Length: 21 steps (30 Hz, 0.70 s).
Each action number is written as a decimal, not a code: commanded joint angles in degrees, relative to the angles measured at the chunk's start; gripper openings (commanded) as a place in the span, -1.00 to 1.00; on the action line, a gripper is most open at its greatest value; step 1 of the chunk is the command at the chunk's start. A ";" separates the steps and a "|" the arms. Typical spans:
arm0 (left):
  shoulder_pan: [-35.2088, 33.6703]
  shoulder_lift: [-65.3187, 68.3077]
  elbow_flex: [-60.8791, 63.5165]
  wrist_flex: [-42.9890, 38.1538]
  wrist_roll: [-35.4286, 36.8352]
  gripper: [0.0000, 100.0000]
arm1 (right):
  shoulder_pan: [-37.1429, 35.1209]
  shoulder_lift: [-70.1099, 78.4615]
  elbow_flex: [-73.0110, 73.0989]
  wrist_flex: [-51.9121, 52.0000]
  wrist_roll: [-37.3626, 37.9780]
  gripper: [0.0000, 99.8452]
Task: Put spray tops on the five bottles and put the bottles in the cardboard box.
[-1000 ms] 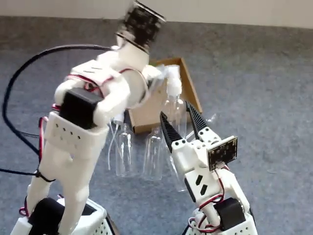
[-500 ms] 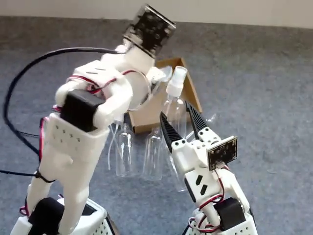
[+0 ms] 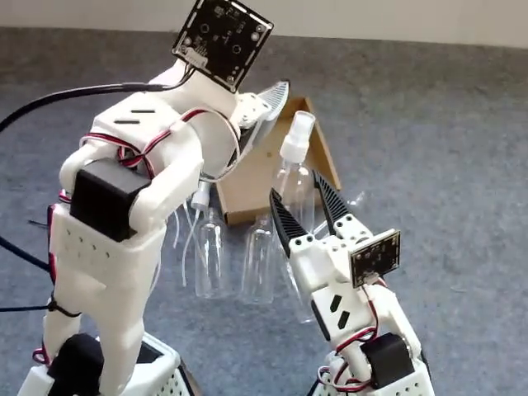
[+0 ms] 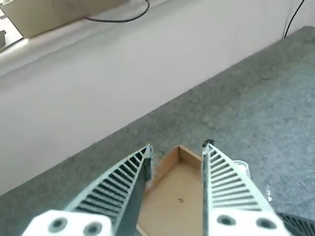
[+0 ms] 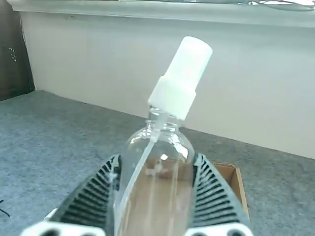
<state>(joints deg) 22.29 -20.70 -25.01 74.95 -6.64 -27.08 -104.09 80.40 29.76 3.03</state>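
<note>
Right wrist view: spray-topped bottle [image 5: 156, 179] between fingers [image 5: 93, 196] of right gripper [image 5: 157, 158]

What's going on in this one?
The right gripper holds a clear bottle upright by the box, with a spray top sitting tilted on its neck. The left gripper hangs open and empty above the box. More bottles lie on the carpet beside the held one.

Clear glossy plastic bottle [image 5: 152, 164], matt spray top [image 5: 180, 78], cardboard box [image 3: 266, 186] (matt), rough carpet [image 3: 437, 124]
</note>
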 commanded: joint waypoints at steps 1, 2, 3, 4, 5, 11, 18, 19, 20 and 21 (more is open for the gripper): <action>-0.31 -0.22 -2.51 -1.41 -0.53 -0.67 | -0.48 -0.75 -0.40 -0.13 -0.18 -0.99; -0.22 -0.22 -2.51 -1.41 -0.53 -0.67 | -0.48 -0.75 -0.40 -0.13 -0.18 -0.99; -0.13 -0.22 -2.51 -1.41 -0.53 -0.67 | -0.48 -0.75 -0.40 -0.13 -0.18 -0.99; 0.66 -0.22 -2.51 -1.32 -0.53 -0.67 | -0.48 -0.75 -0.40 -0.13 -0.18 -0.99; 1.54 -0.22 -2.51 -1.05 -0.53 -0.67 | -0.48 -0.75 -0.40 -0.13 -0.18 -0.99; 4.09 -0.13 2.51 -5.63 -0.70 -0.67 | -0.57 -0.75 -0.40 -0.13 -0.18 -0.99; 3.21 -0.13 6.29 -9.14 -0.70 -0.67 | -0.57 -0.75 -0.40 -0.13 -0.18 -0.99; 3.21 -0.13 6.37 -9.14 -0.70 -0.67 | -0.57 -0.75 -0.40 -0.13 -0.18 -0.99; 3.21 -0.13 6.64 -9.14 -0.70 -0.67 | -0.57 -0.75 -0.40 -0.13 -0.18 -0.99; 3.30 -0.13 7.25 -9.14 -0.70 -0.67 | -0.57 -0.75 -0.40 -0.13 -0.18 -0.99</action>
<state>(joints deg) 25.54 -20.70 -18.51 67.56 -6.64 -27.16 -104.09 80.40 29.76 3.03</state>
